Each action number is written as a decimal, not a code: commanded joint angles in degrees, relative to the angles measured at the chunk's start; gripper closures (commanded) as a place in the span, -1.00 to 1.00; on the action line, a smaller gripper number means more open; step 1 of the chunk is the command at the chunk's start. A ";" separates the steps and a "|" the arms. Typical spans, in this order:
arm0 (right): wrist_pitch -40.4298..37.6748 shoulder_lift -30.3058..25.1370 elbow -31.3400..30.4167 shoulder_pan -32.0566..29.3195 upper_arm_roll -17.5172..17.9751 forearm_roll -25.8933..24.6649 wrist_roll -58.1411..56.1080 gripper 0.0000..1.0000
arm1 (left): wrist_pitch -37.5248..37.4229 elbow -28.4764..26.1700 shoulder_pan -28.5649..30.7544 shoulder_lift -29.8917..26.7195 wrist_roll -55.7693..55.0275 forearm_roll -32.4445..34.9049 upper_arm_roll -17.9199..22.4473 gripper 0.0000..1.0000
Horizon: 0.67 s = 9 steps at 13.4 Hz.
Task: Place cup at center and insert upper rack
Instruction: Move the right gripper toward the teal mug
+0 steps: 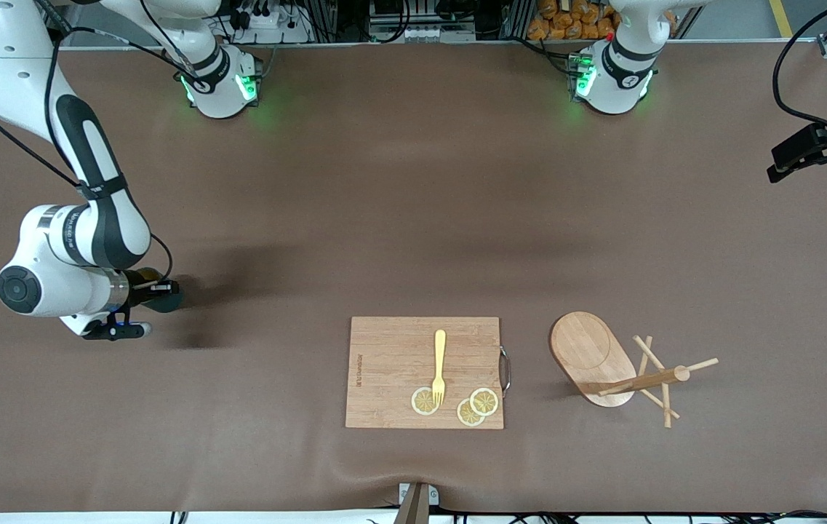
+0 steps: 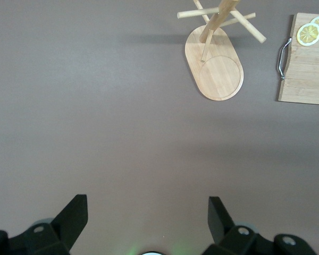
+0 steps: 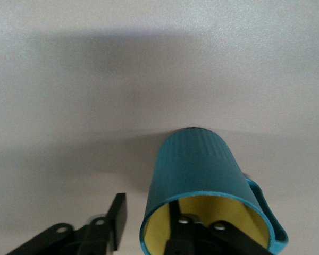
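The right tool (image 1: pixel 138 309) is closing on the cup's rim, one finger inside and one outside, at the surface's (image 1: pixel 398 218) right-arm end, roughly nine o'clock from the cutting board (image 1: pixel 424 371). The upper rack (image 1: pixel 602 360) lies at three o'clock from the board. The left tool (image 2: pixel 149 223) waits with fingers spread wide, holding nothing.

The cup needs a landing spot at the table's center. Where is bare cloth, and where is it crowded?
Bare: the wide stretch between the arm bases and the cutting board. Crowded: the board beside the mug stand. The right hand is closing on the cup.
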 commanded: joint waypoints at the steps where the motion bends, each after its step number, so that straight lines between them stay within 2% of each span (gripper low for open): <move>1: -0.17 -0.20 0.22 -1.22 0.75 -0.65 -0.91 1.00 | -0.64 0.67 0.32 -0.95 -0.11 -1.24 -0.15 -1.00; 6: -0.26 -1.34 1.45 0.62 1.10 -0.48 -0.12 1.00 | -1.34 0.84 0.41 -1.04 -0.02 -2.38 0.03 -1.00; 9: -1.22 -2.57 1.89 4.56 1.27 0.14 4.50 1.00 | -1.95 0.75 0.41 -1.22 -0.02 -2.38 0.11 -1.00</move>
